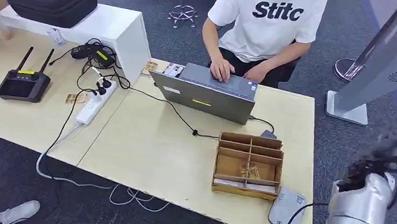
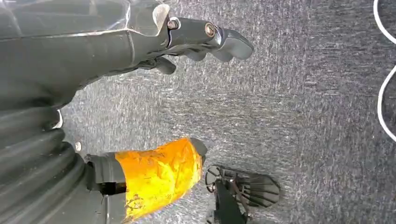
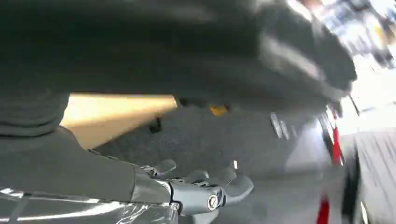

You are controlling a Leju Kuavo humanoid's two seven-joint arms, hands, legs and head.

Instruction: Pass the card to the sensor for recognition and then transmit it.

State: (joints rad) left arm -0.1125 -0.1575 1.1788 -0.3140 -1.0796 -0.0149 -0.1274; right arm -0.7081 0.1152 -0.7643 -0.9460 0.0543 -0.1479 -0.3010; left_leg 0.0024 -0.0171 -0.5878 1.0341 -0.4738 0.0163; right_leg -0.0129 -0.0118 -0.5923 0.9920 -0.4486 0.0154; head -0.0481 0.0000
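Note:
A wooden divided box (image 1: 248,165) stands on the table's front right part. Pale flat cards (image 1: 244,185) lie in its front slot and small brownish pieces (image 1: 250,170) in the slot behind. Right of the box, at the table's front edge, lies the grey sensor pad (image 1: 287,209) with a black cable. My right arm (image 1: 360,208) rises beside the table's right edge. In the blurred right wrist view my right hand (image 3: 205,189) holds nothing, its fingers extended. My left hand (image 2: 187,42) hangs over grey carpet, fingers apart and holding nothing, its thumb (image 2: 159,175) wrapped in orange tape.
A person (image 1: 265,23) sits across the table typing on a grey laptop (image 1: 207,94). A white power strip (image 1: 95,102), cables and a black router (image 1: 23,85) lie at the left. A grey standing panel (image 1: 378,70) is at the right on the carpet.

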